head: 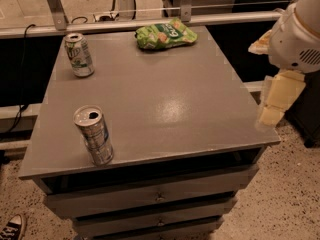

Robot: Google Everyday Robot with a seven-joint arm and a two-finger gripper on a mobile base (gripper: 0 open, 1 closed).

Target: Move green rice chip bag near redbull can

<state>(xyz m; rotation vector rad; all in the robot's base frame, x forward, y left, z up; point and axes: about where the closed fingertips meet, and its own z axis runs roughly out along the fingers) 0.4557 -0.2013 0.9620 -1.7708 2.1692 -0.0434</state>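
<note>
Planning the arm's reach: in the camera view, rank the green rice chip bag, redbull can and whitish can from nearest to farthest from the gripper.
The gripper hangs beside the table's right edge.
1. green rice chip bag, back centre, clearly nearest.
2. redbull can, front left, and whitish can, back left: too close to call.
</note>
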